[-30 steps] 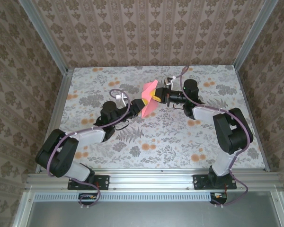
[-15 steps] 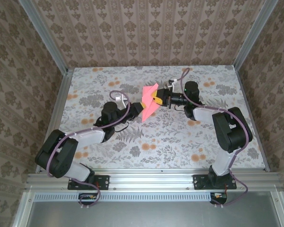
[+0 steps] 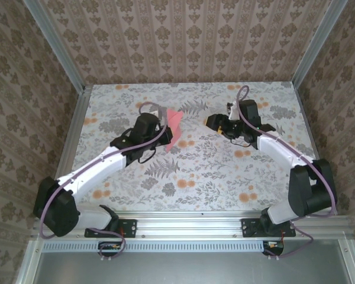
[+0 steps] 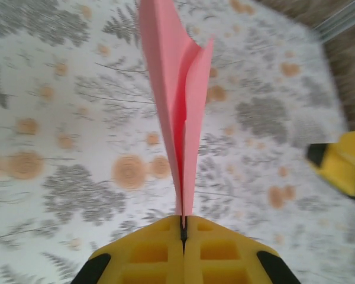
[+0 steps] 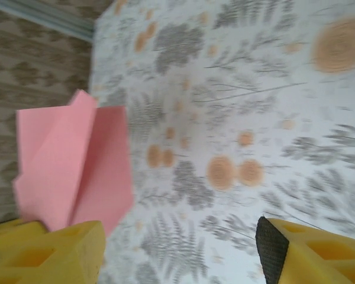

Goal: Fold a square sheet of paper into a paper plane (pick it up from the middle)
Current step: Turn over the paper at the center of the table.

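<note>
Spreading beneath both arms, the flowered table (image 3: 225, 177) is carrying the whole job, and the two arms are no longer meeting over its middle as they were a second ago. The left arm (image 3: 94, 168) is easing back a little, while the right arm (image 3: 284, 151) is drawing back toward its own side. The left gripper (image 4: 183, 229) is now clenching the pink paper (image 4: 177, 112) by one edge, its yellow pads pressing flat together with the sheet pinched in the seam, where a moment ago it was standing half open. The right gripper (image 5: 177, 254) is doing the opposite: its fingers are spreading wide with nothing between them, and the paper is sitting well off to one side. So the paper is now being carried by the left gripper alone, just left of the middle of the table, partly folded, with its layers fanning out from the clamp. This is looking like a handover in mid-fold. The slim dart shape is not yet showing, so more creases are probably waiting.
</note>
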You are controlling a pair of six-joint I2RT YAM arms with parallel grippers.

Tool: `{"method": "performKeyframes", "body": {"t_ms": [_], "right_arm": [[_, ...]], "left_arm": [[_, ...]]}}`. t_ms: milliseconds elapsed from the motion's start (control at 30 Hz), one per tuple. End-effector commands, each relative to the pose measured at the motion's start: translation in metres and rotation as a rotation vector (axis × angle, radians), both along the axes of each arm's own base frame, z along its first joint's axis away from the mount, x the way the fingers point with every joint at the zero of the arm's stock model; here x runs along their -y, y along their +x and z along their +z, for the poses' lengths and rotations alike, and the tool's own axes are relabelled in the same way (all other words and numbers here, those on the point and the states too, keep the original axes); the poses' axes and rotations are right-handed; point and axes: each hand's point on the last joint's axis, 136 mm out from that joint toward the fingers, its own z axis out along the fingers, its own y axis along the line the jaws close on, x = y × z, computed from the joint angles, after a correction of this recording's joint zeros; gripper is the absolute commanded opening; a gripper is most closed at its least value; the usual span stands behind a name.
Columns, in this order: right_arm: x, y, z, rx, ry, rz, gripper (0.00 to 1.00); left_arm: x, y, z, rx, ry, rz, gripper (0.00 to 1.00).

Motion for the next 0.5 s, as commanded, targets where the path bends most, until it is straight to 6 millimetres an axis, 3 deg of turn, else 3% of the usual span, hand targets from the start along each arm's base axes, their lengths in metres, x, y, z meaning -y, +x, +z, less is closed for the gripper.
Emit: {"method": "performKeyframes", "body": {"t_ms": [0,133,233,333,467], "right_arm": [[0.039,-0.016,-0.026,-0.045,-0.252,-0.080,0.71],[0.059,-0.020,-0.021,-0.020,-0.312,-0.172,0.71],[0.073,-0.025,-0.019,-0.011,-0.349,-0.232,0.71],[0.088,-0.030,-0.015,-0.004,-0.384,-0.292,0.71],[0.111,-0.038,-0.013,-0.010,-0.422,-0.375,0.71]], "left_arm": [[-0.056,-0.011,-0.040,-0.053,0.563,0.067,0.06],[-0.053,-0.002,-0.051,-0.062,0.864,0.130,0.05],[-0.036,0.002,-0.068,-0.092,1.017,0.122,0.04],[-0.010,0.005,-0.089,-0.114,1.063,0.083,0.05],[0.027,0.002,-0.115,-0.150,0.998,0.000,0.05]]}}
